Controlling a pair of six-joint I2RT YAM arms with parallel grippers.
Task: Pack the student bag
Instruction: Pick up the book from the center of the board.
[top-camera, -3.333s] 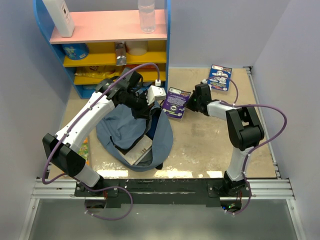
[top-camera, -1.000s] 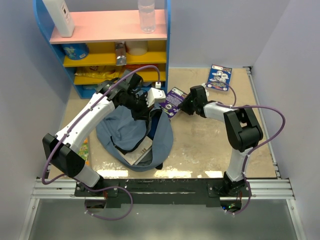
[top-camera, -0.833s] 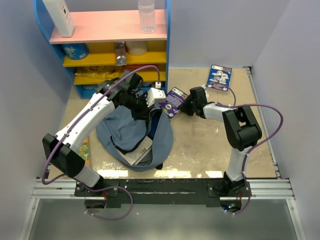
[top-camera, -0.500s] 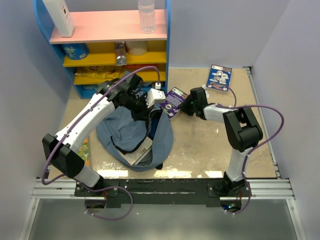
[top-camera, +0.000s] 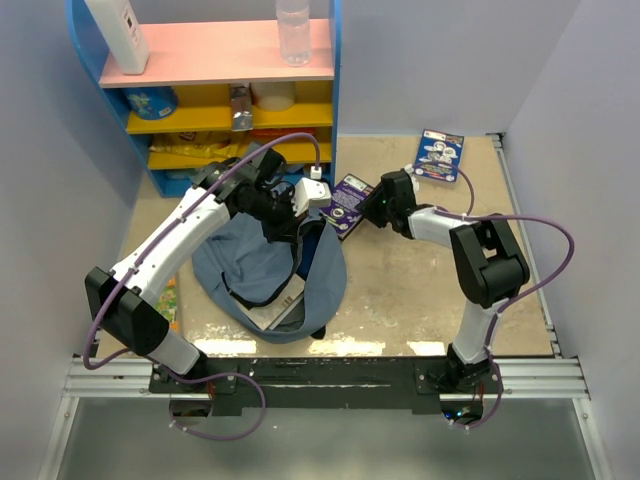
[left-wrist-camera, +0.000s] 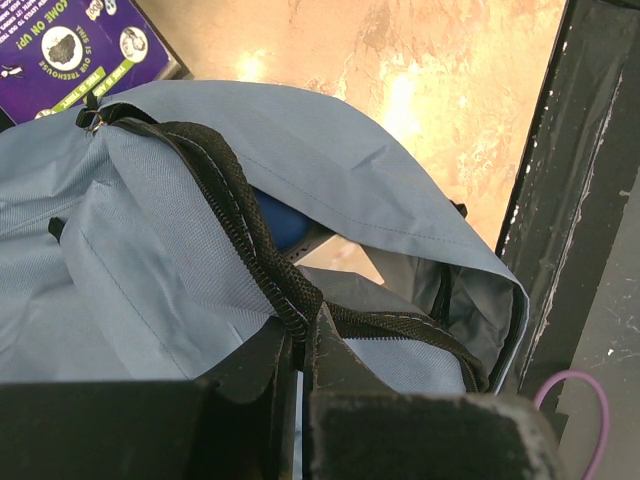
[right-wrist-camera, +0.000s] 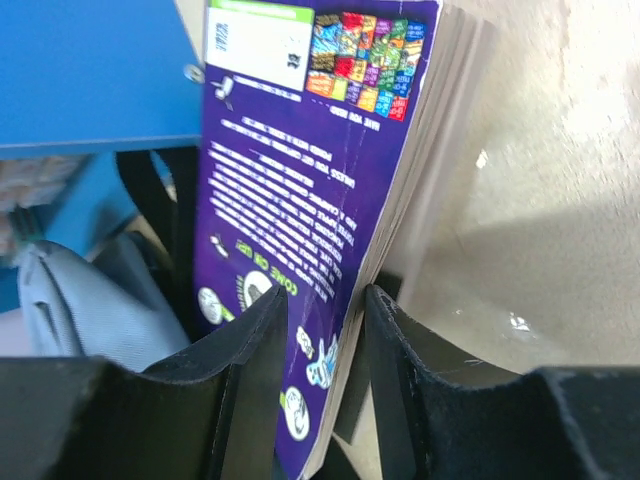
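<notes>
The student bag (top-camera: 255, 265), slate-blue with a black zipper, lies in front of the shelf with its mouth held up. My left gripper (top-camera: 289, 224) is shut on the bag's black zipper edge (left-wrist-camera: 262, 262), pinched between its fingers (left-wrist-camera: 340, 350). A purple book (top-camera: 346, 202) stands tilted on its edge just right of the bag's opening. My right gripper (top-camera: 370, 212) is part open around its lower end: one finger on the purple cover (right-wrist-camera: 290, 190), the other by the page side. The bag's grey fabric (right-wrist-camera: 80, 300) shows just beyond the book.
A blue shelf unit (top-camera: 334, 90) with pink and yellow boards stands behind the bag, bottles on top. A second blue book (top-camera: 440, 153) lies at the back right. A grey notebook (top-camera: 280, 308) and something blue (left-wrist-camera: 280, 220) are inside the bag. The black table rail (left-wrist-camera: 570, 200) runs nearby.
The purple book went from lying flat to being held tilted on edge and shifted left toward the bag's mouth. Over the last second it barely moves. The left arm keeps still.
</notes>
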